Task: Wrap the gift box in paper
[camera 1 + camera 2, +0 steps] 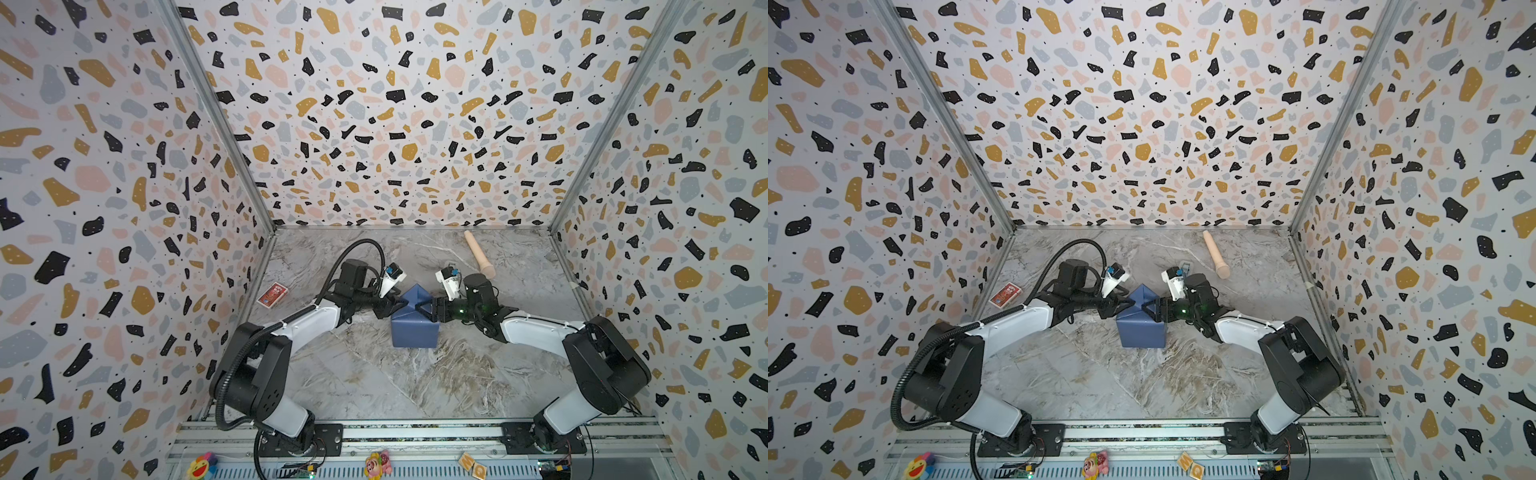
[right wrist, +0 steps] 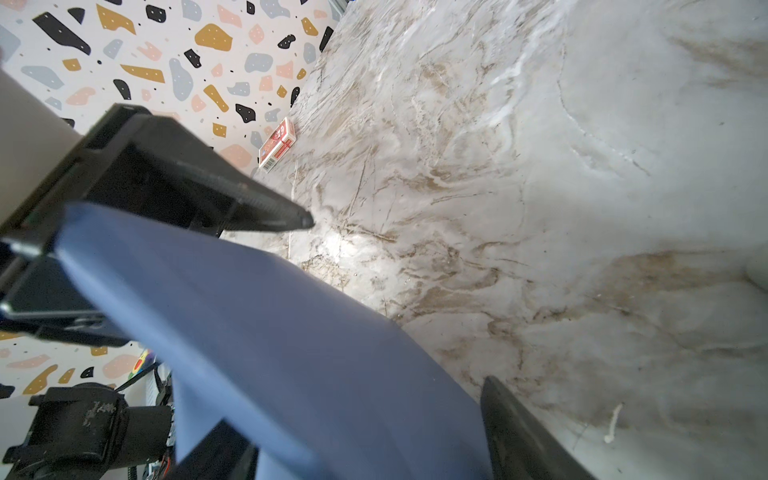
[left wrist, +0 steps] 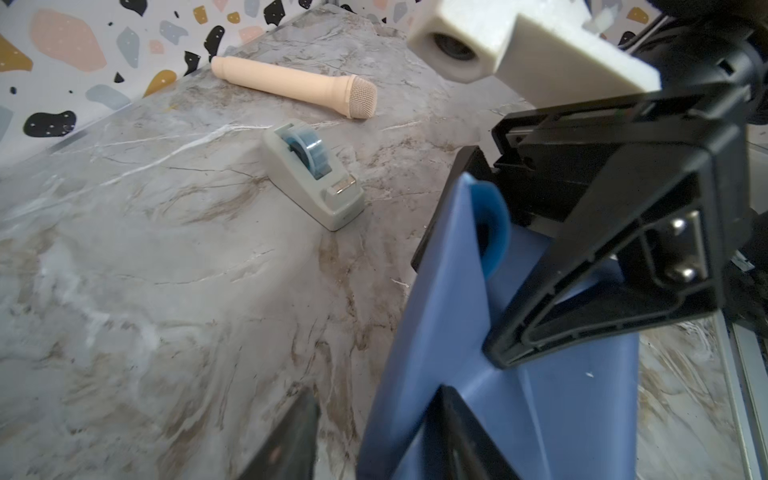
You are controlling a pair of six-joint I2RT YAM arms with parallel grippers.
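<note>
Marble surface (image 1: pixel 374 374) carries the paper (image 1: pixel 413 330) at its middle, folded into a dull-blue box shape with a flap standing on top; the gift box is hidden under it. Your right fingers (image 2: pixel 519 436) stand wide apart astride that flap. Your left fingers (image 3: pixel 286 440) flank it too, closer together; whether they pinch it you cannot tell. Beige microphone (image 1: pixel 480 254) lies at the back, grey tape dispenser (image 3: pixel 313 174) nearer, red card pack (image 1: pixel 272 295) far left.
</note>
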